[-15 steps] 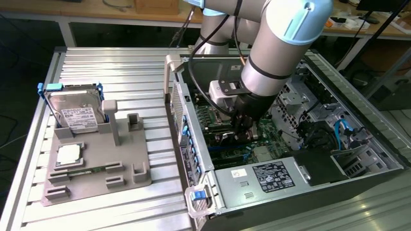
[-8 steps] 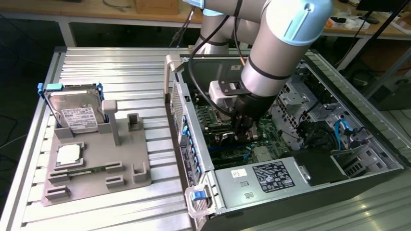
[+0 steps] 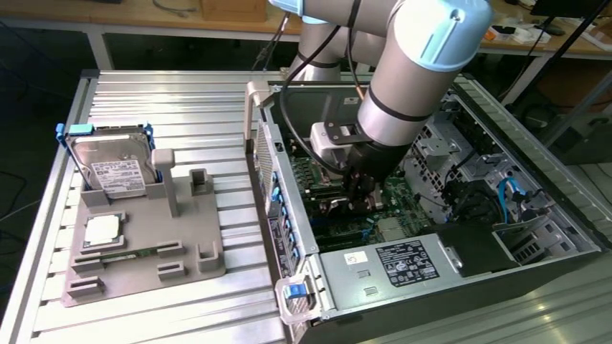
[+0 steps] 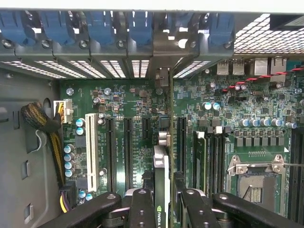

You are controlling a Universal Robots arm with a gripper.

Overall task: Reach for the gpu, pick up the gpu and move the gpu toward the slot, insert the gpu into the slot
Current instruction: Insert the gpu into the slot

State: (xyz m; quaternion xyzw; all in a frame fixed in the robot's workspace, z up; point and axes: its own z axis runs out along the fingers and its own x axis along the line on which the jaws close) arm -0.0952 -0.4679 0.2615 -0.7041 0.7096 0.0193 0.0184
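we see the arm reaching down into an open grey metal computer case (image 3: 535,215) that lies on a ribbed aluminium surface (image 3: 143,100). the arm's thick silver tube with pale blue caps angles steeply down from the far side, its black wrist end low over the green motherboard (image 4: 133,102). in the wrist view the black jointed fingers (image 4: 142,209) stand narrow, closed on the gpu (image 4: 161,190): a thin dark card seen edge-on, upright, with a pale silvery top edge and a small green logo near the grip. the gripper (image 4: 161,211) holds it from both sides. the card stands over the board between long black connector strips, in line with the metal bracket opening (image 4: 162,76) at the case's rear wall; we cannot tell whether its lower edge is seated. on the exterior view's left, a grey plastic tray (image 3: 143,244) carries a boxy silver hard drive (image 3: 115,168) standing tilted and a flat square silver chip (image 3: 102,231).
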